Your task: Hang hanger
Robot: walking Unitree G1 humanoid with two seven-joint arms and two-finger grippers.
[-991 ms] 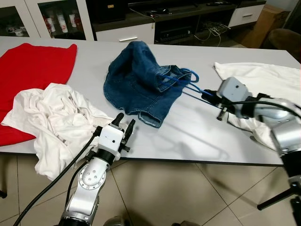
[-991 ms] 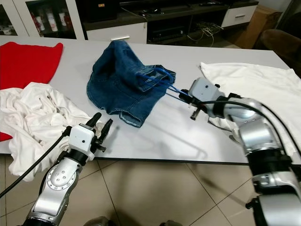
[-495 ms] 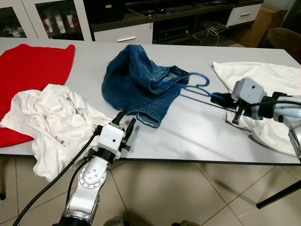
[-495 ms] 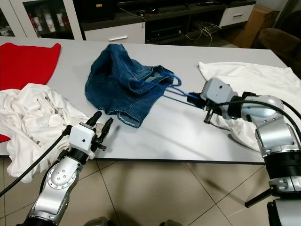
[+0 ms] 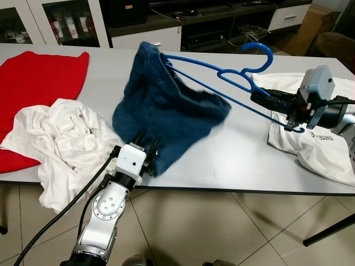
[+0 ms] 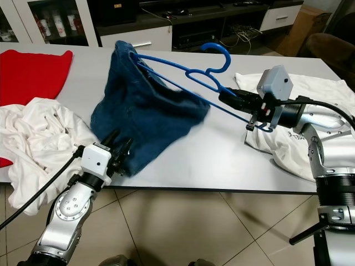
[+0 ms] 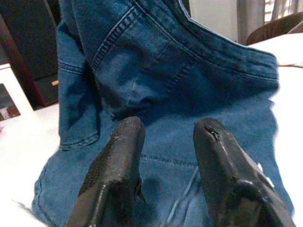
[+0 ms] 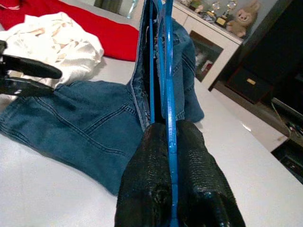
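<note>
Right gripper [image 6: 236, 100] clamped on blue hanger [image 6: 183, 71], raised over table [image 6: 222, 160], jeans [image 6: 138, 111] dangling. Left gripper [image 5: 145, 145] apart at hem. Denim heavy, floppy; hold rigid bar.

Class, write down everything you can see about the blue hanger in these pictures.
The thin blue plastic hanger has a curled hook pointing up and slim arms. It is lifted off the grey table and tilted. The right end effector is shut on one end; the far end sits inside the waistband of the blue denim shorts, which hang from it onto the table.
</note>
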